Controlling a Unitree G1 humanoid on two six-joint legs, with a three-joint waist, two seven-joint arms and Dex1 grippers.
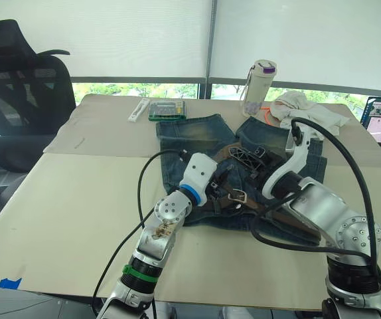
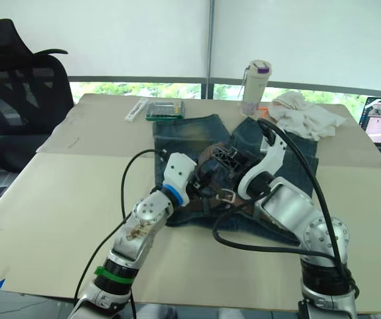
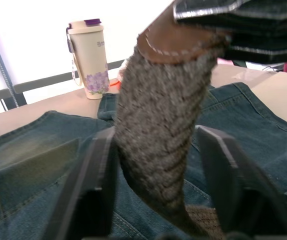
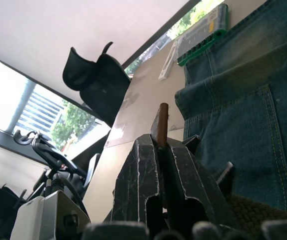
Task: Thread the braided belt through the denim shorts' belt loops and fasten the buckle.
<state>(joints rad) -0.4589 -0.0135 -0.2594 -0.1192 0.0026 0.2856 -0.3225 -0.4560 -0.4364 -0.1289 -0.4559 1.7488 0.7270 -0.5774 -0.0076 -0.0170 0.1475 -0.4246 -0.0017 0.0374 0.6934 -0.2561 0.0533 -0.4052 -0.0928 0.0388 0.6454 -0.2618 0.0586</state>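
Beige table (image 1: pixel 77 199) bears denim shorts (image 1: pixel 190 136); right gripper (image 4: pixel 159 150) pinches the braided belt (image 3: pixel 158 130) tip upright, left gripper (image 3: pixel 158 165) partly open around it

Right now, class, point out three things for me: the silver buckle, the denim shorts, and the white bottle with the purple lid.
buckle (image 1: pixel 237 195): left eye view, on its metal frame.
denim shorts (image 1: pixel 189 133): left eye view, on the faded left leg.
white bottle (image 1: pixel 255 86): left eye view, on its body below the purple lid.

Left arm (image 1: pixel 166 222): silver joints, white forearm shell, blue ring, green wrist band, black cable looped alongside. Right arm (image 1: pixel 330 216): silver housing with screws, white forearm, thick black cables. End effector fingers (image 3: pixel 91 185) black.
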